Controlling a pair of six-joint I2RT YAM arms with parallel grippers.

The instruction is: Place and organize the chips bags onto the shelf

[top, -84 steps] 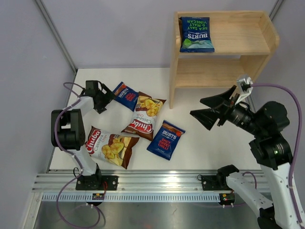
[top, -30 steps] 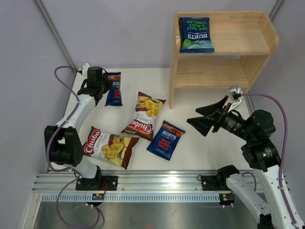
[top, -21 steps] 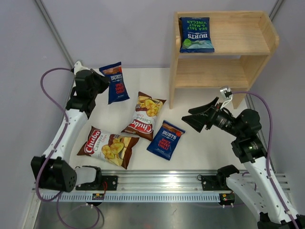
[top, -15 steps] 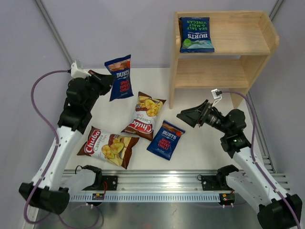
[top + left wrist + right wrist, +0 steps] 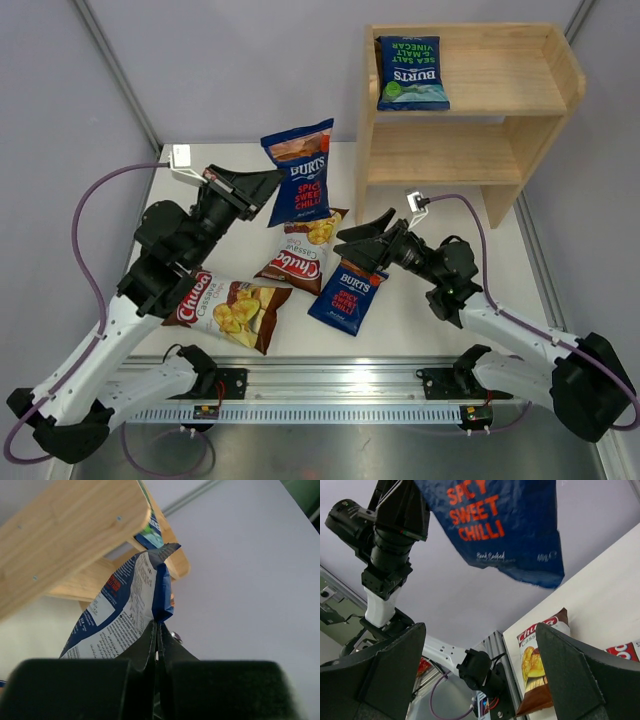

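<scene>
My left gripper (image 5: 268, 182) is shut on the edge of a dark blue Burts bag (image 5: 300, 172) and holds it in the air left of the shelf (image 5: 465, 150). The left wrist view shows that bag (image 5: 125, 610) pinched at the jaw tips (image 5: 158, 626), with the wooden shelf (image 5: 65, 525) close behind. A green-lettered Burts bag (image 5: 411, 72) lies on the top tier. On the table lie two Chuba bags (image 5: 228, 305) (image 5: 293, 263) and another Burts bag (image 5: 347, 295). My right gripper (image 5: 343, 250) stands open and empty well above that one, its view showing the hanging bag (image 5: 500, 525).
An aluminium rail (image 5: 330, 385) runs along the near table edge under both arm bases. Grey walls close in the left, back and right sides. The left arm (image 5: 390, 540) stretches across the table's left half. The shelf's lower tier (image 5: 440, 165) holds nothing.
The left arm has lifted the blue bag off the table and carried it right, toward the shelf. The right arm has dropped and reached left over the lying bags, jaws still open.
</scene>
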